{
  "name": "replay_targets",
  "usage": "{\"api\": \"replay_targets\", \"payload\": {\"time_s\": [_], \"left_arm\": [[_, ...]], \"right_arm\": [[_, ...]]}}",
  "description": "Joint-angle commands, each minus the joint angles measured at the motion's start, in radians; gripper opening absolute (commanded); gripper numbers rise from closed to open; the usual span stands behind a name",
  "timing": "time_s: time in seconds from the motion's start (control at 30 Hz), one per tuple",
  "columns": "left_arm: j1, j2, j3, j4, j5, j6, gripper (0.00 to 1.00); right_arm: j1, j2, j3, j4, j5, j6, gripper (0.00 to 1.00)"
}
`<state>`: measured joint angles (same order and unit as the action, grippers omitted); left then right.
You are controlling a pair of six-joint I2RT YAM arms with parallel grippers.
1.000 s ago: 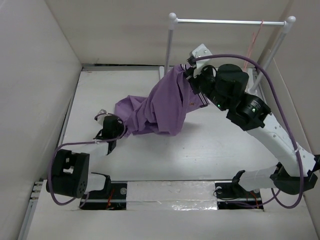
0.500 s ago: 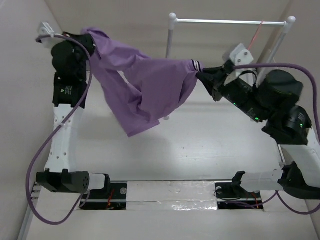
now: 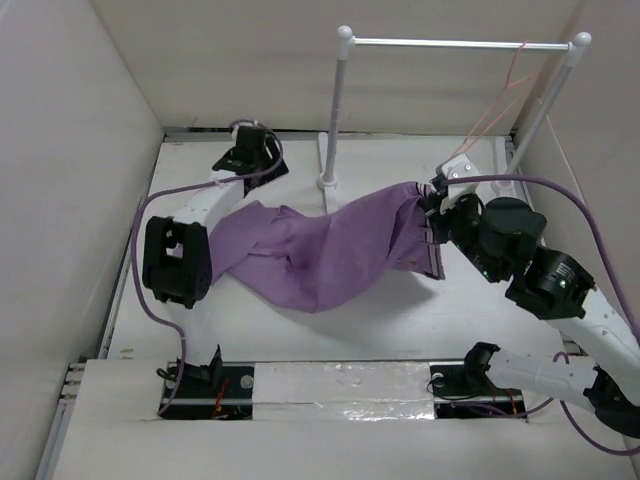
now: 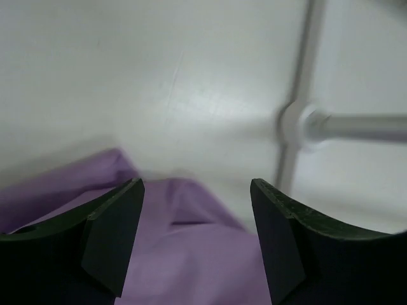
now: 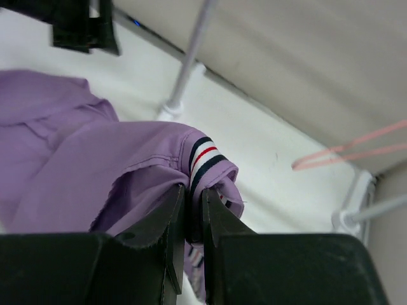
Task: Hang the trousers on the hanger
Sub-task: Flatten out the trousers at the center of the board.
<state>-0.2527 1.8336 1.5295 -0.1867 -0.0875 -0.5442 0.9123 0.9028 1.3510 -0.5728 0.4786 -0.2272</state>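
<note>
the trousers [image 3: 320, 250] hang in front of the rail stand [image 3: 455, 43], waistband pinched in the right gripper [image 5: 194, 190]. the left gripper [image 4: 197, 190] hangs spread, empty. likely best: regrip the legs low, then thread them through the hanger [image 5: 318, 159] at the rail stand's right end.

Trousers [image 3: 320, 250] hang from the R gripper over mid table [image 3: 400, 320], legs twisted toward the left, striped waistband at the right. R gripper [image 3: 437, 200] sits at the waistband's far corner, touching cloth. L gripper [image 3: 250, 152] is just left of the rail stand, just beyond the leg ends, apart from the cloth. Hanger [image 3: 503, 97] hangs off the right end of the rail stand [image 3: 340, 110] at the far side.
</note>
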Motion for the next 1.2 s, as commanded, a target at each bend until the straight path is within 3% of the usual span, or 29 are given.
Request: {"api": "replay_targets", "payload": {"time_s": [0.0,0.1,0.23,0.3,0.37,0.47,0.53,0.6,0.63,0.67,0.77,0.93,1.03,1.13,1.17], "left_arm": [[-0.013,-0.185,-0.046,-0.015,-0.058,0.058,0.67],[-0.025,-0.379,-0.269,0.067,-0.109,0.008,0.67],[-0.025,-0.667,-0.664,0.235,-0.197,-0.13,0.56],[-0.025,-0.797,-0.863,0.26,-0.216,-0.18,0.45],[-0.025,-0.852,-0.972,0.244,-0.206,-0.221,0.28],[-0.025,-0.912,-1.051,0.21,-0.134,-0.235,0.09],[-0.025,-0.945,-1.065,0.15,-0.101,-0.234,0.09],[-0.025,-0.988,-1.086,0.113,-0.086,-0.235,0.25],[-0.025,-1.002,-1.097,0.102,-0.074,-0.234,0.37],[-0.025,-1.017,-1.121,0.09,-0.069,-0.231,0.56],[-0.025,-1.013,-1.155,0.085,-0.019,-0.226,0.72],[-0.025,-0.958,-1.192,0.104,-0.024,-0.237,0.71],[-0.025,-0.936,-1.201,0.116,-0.081,-0.258,0.65],[-0.025,-0.895,-1.203,0.18,-0.15,-0.277,0.41],[-0.025,-0.869,-1.171,0.181,-0.181,-0.281,0.24]], "right_arm": [[-0.079,-0.077,-0.033,0.091,0.06,0.025,0.0],[-0.135,-0.09,-0.064,0.106,0.032,0.02,0.0],[-0.229,-0.093,-0.105,0.148,-0.056,0.02,0.0],[-0.254,-0.088,-0.121,0.157,-0.072,0.015,0.0],[-0.294,-0.091,-0.133,0.169,-0.112,0.009,0.0],[-0.328,-0.102,-0.15,0.183,-0.176,0.008,0.0],[-0.343,-0.108,-0.156,0.186,-0.201,0.008,0.0],[-0.363,-0.11,-0.159,0.185,-0.207,0.009,0.0],[-0.363,-0.117,-0.164,0.186,-0.216,0.012,0.0],[-0.363,-0.12,-0.174,0.192,-0.222,0.014,0.0],[-0.385,-0.128,-0.19,0.2,-0.238,0.022,0.0],[-0.395,-0.143,-0.199,0.191,-0.253,0.025,0.0],[-0.406,-0.162,-0.205,0.188,-0.256,0.023,0.0],[-0.406,-0.166,-0.217,0.198,-0.293,0.031,0.0],[-0.406,-0.163,-0.22,0.203,-0.298,0.032,0.0]]}}
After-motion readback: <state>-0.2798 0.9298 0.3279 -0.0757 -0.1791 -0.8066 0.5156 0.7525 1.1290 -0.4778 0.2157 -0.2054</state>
